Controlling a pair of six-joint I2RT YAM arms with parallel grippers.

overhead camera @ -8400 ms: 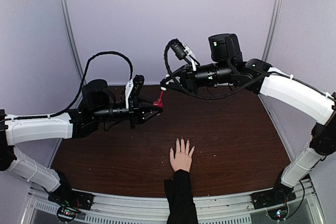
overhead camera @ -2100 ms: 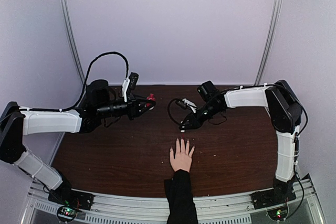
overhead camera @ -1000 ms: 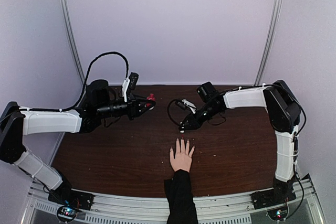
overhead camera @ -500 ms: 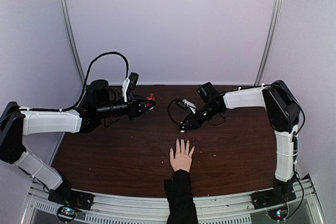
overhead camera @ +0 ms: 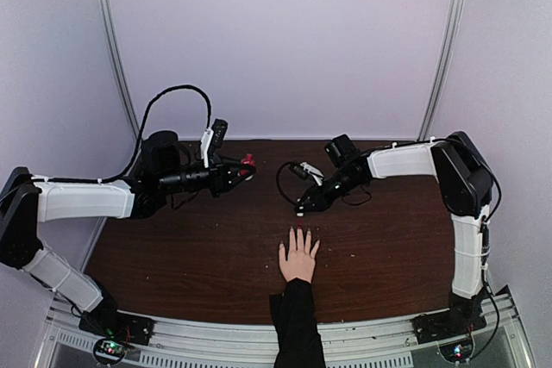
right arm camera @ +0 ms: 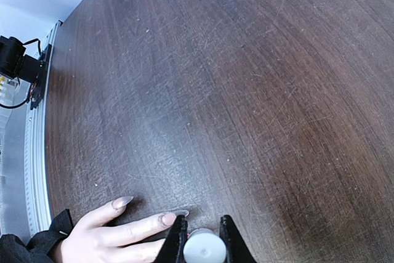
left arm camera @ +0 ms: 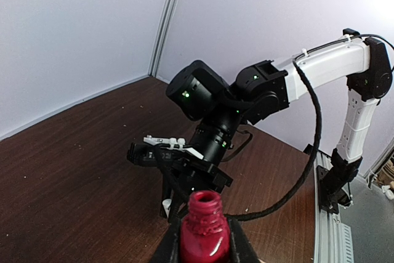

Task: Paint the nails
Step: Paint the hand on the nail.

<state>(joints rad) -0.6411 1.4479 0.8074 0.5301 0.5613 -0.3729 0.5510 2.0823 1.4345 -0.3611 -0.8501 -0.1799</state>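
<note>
A pale hand (overhead camera: 299, 258) with a black sleeve lies flat on the dark table, fingers pointing away. Its nails (right arm camera: 167, 218) look long and pale in the right wrist view. My right gripper (overhead camera: 302, 207) hovers low just beyond the fingertips, shut on a white cap (right arm camera: 204, 248). A small red tip hangs below the cap. The right gripper (right arm camera: 203, 231) sits right beside one long nail tip (right arm camera: 180, 212). At the back left, my left gripper (overhead camera: 244, 164) is shut on a small red bottle (left arm camera: 204, 233) with an open neck.
The brown table (overhead camera: 388, 239) is bounded by grey walls behind and metal rails (overhead camera: 216, 346) at the near edge. The right arm (left arm camera: 320, 69) reaches across in front of the left wrist camera. A black cable (overhead camera: 177, 92) loops above the left arm.
Since the earliest frame the right arm came down from the bottle to the fingertips. Over the last second it barely shifts; the left arm and the hand stay still.
</note>
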